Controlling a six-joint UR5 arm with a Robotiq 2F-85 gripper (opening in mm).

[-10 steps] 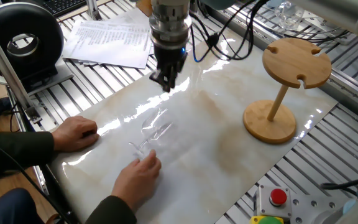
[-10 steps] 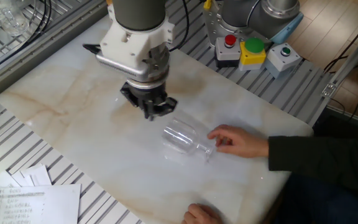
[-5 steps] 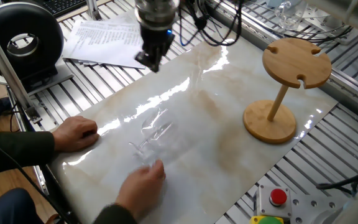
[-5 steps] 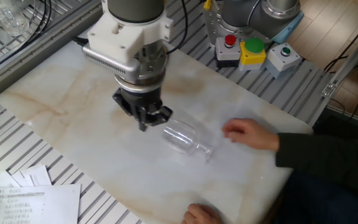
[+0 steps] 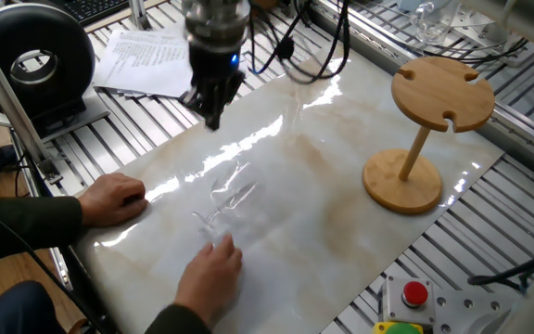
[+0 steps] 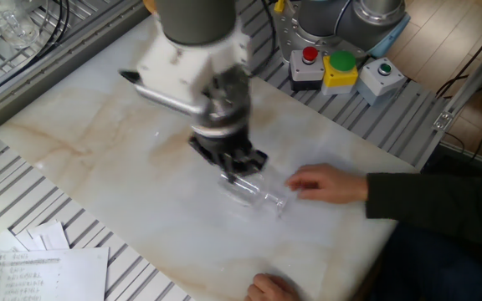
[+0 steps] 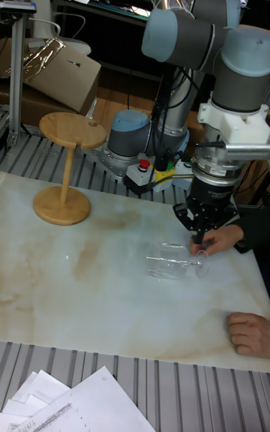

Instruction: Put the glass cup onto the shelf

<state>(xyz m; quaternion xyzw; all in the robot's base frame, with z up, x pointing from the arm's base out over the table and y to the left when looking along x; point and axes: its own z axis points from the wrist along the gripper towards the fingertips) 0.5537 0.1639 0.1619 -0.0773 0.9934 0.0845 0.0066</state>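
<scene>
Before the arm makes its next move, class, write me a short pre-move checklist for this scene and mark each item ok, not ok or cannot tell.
1. Glass cup ready to pick: not ok, it lies on its side on the table.
2. Person's hand clear of the cup: not ok, fingers are right at its foot.
3. Second hand off the table: not ok, it rests on the slab's edge.
4. Gripper empty: ok, it holds nothing; whether its jaws are open or shut cannot be told.
5. Shelf free: ok, upright, nothing on its disc.
</scene>
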